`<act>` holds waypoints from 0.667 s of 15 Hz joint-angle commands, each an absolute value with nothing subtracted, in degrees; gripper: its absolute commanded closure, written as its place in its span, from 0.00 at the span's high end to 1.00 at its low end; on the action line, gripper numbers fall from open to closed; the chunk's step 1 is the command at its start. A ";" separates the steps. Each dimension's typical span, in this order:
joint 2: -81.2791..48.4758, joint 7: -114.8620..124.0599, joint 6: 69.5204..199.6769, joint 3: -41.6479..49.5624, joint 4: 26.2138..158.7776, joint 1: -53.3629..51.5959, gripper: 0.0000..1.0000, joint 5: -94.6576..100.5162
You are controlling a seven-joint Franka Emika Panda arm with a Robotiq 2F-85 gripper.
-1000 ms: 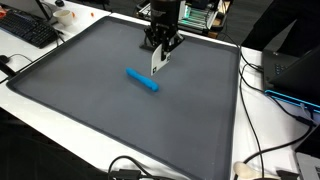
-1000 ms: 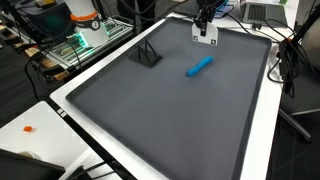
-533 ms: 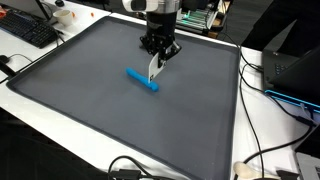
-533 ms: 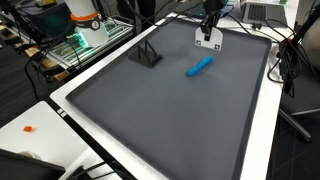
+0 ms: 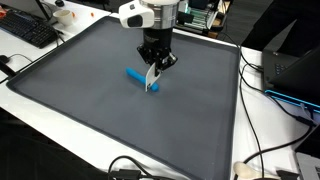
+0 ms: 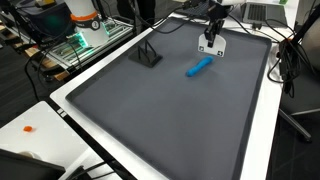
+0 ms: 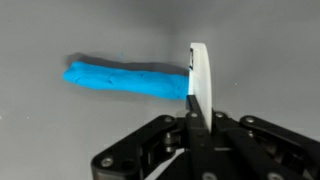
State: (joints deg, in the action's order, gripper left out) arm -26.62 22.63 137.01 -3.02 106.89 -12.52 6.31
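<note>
My gripper (image 5: 155, 60) is shut on a thin white flat piece (image 5: 154, 79), held edge-on and hanging below the fingers. It hovers over a blue elongated block (image 5: 134, 74) that lies flat on the dark grey mat (image 5: 90, 110). In the wrist view the white piece (image 7: 198, 72) sticks out from between the closed fingers (image 7: 195, 108), right at the right-hand end of the blue block (image 7: 125, 80). In an exterior view the gripper (image 6: 211, 30) and white piece (image 6: 209, 44) sit just beyond the blue block (image 6: 200, 66). I cannot tell whether the piece touches the block.
A small black stand (image 6: 148, 55) is on the mat near its far edge. A keyboard (image 5: 30, 30) and cables (image 5: 262, 120) lie on the white table around the mat. A laptop (image 5: 295, 75) is at one side. A small orange item (image 6: 28, 128) is on the table.
The gripper, still shut on the white piece, has moved a little down and sideways, closer to the blue block. The block has not moved.
</note>
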 commanded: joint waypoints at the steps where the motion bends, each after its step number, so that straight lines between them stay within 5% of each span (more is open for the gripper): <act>1: -28.51 22.94 135.71 -1.09 104.83 -14.13 0.01 8.40; 10: -30.76 22.98 135.65 -0.24 103.24 -14.77 0.01 8.35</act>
State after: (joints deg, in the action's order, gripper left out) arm -29.48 22.61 137.00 -1.01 104.56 -13.88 7.52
